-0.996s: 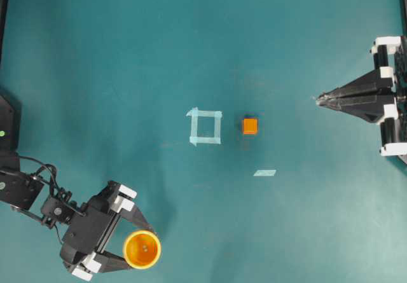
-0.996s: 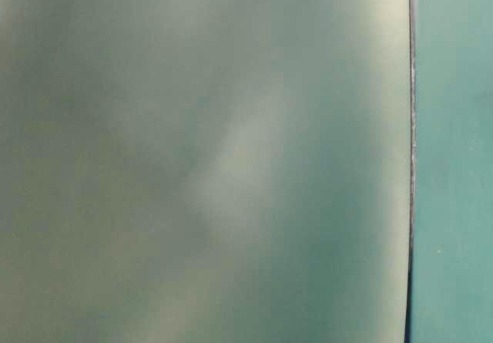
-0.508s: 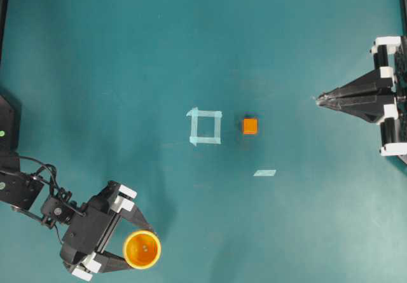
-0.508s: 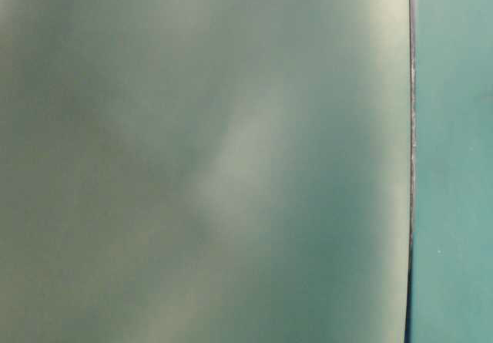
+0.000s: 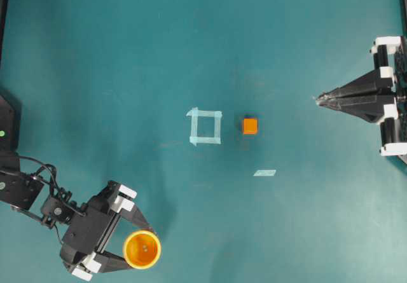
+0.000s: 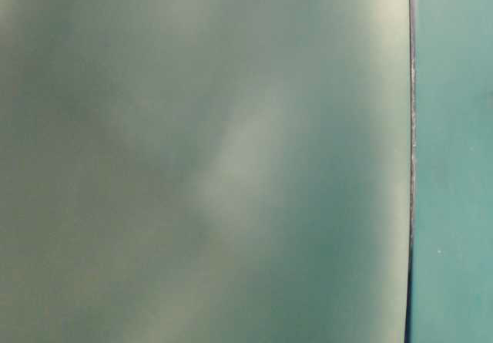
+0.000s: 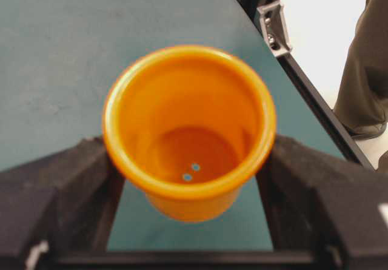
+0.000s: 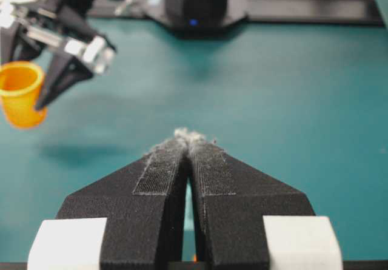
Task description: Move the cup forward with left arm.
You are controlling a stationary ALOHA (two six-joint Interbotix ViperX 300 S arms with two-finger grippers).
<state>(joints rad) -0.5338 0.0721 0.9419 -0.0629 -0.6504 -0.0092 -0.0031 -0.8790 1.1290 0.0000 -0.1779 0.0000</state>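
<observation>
Cup [image 5: 142,249] first, since that is what you are moving: you have it at the lower left corner of the teal table [image 5: 114,73], upright with its mouth open to the overhead camera, caught between the two black fingers of your left gripper [image 5: 135,247]. From the left wrist view the cup [image 7: 189,130] fills the middle of the frame, its rim pressed on both sides by the fingers [image 7: 57,185], so you are gripping it with the jaws spread wide around its body; the right wrist view shows the cup [image 8: 20,94] hanging clear above its own shadow on the table, so it looks lifted rather than resting. Your left arm [image 5: 38,200] reaches in from the left edge with its cables trailing behind the wrist. Moving right, near the centre of the table you have a square outline of pale tape [image 5: 205,126], and just beside it to the right a small orange cube [image 5: 250,126], apart from the tape. A little lower and further right lies a short strip of pale tape [image 5: 264,173]. At the far right edge your right gripper [image 5: 320,100] points toward the centre, its fingers pressed together with nothing between them, well apart from everything else. The table-level view gives you only a blurred greenish surface.
</observation>
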